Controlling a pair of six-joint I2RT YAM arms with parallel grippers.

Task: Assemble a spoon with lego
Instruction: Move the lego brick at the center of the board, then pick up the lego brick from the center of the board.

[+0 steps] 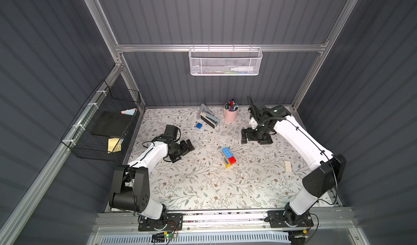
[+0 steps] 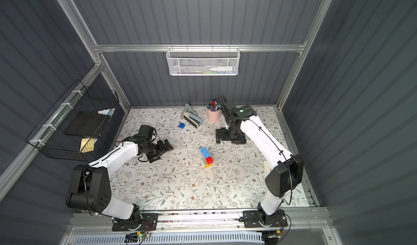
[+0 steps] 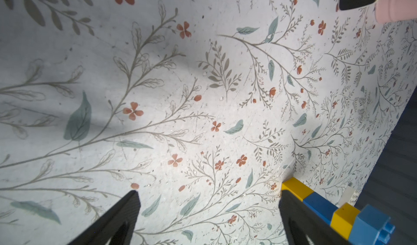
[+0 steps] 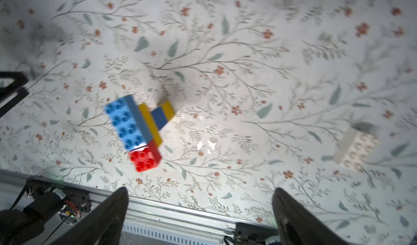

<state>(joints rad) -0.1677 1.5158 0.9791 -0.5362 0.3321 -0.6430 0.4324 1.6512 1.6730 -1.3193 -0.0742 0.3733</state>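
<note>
Spoon (image 1: 229, 158) of joined bricks was pictured lying mid-way on the floral table (image 1: 198, 187), between the left gripper (image 3: 207, 196) and the right gripper (image 4: 199, 192), clear of both; both pincers were spread wide, nothing gripped.

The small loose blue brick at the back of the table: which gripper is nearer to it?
Left. The left gripper is just in front of the blue brick, slightly to its left. The right gripper is clearly farther, off to its right.
</note>
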